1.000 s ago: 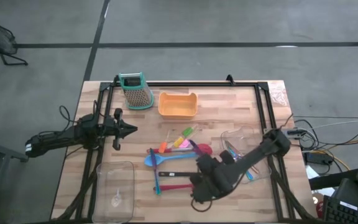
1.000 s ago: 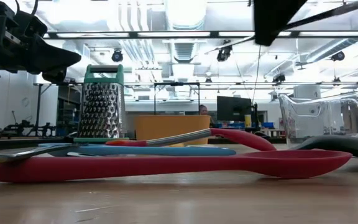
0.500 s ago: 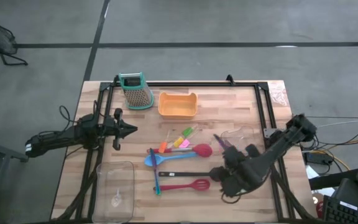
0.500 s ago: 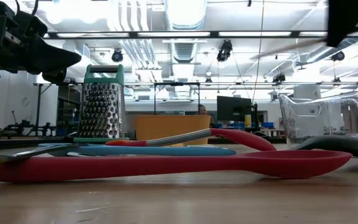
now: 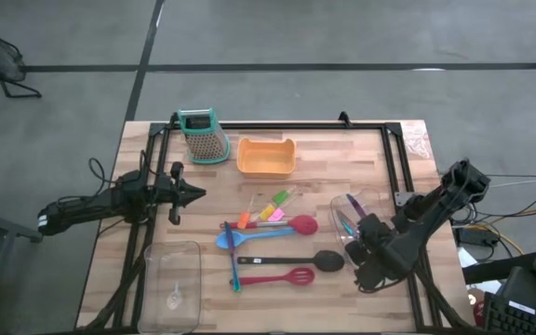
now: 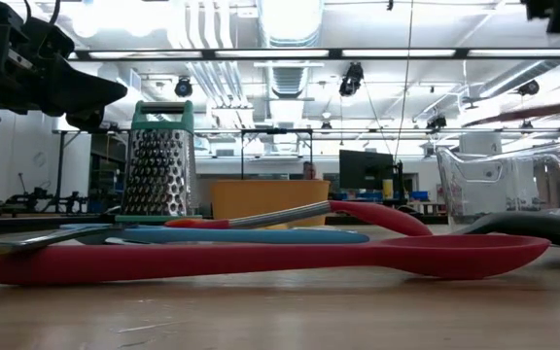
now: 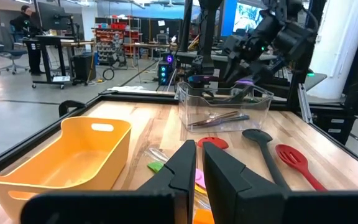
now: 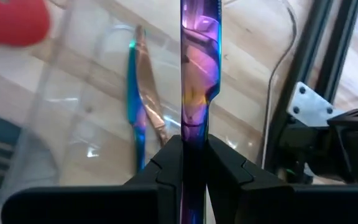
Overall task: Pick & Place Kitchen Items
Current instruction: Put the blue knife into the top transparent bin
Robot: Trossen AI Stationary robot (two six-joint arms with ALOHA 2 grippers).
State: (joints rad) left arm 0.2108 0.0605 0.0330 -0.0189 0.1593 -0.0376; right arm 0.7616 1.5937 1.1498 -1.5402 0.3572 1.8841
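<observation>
My right gripper (image 5: 361,233) is shut on a thin, shiny purple-tinted cutlery piece (image 5: 350,207) above the clear bin (image 5: 366,194) at the table's right. Blue-handled cutlery (image 8: 135,106) lies in that bin. On the table's middle lie a red spoon (image 5: 291,225), a blue spoon (image 5: 240,237), a black spoon (image 5: 298,261), a red slotted spatula (image 5: 277,277) and tiny coloured pieces (image 5: 266,209). My left gripper (image 5: 192,194) waits shut and empty at the table's left. My right gripper pinches the cutlery piece's handle (image 8: 191,134) between its two fingers (image 8: 166,158). The piece runs on forward along the fingers, lifted clear above the clear bin. Its free end (image 5: 346,198) points toward the table's far edge.
The orange tray (image 5: 266,156) and the teal-topped grater (image 5: 203,137) stand at the far side. A second clear bin (image 5: 170,279) stands at the near left. A black frame (image 5: 394,140) runs along the table's edges.
My right gripper has gone toward the table's right edge with the cutlery piece, from over the spoons at the near middle to above the clear bin. It has stayed shut on the piece. The black spoon and red spatula now show uncovered.
</observation>
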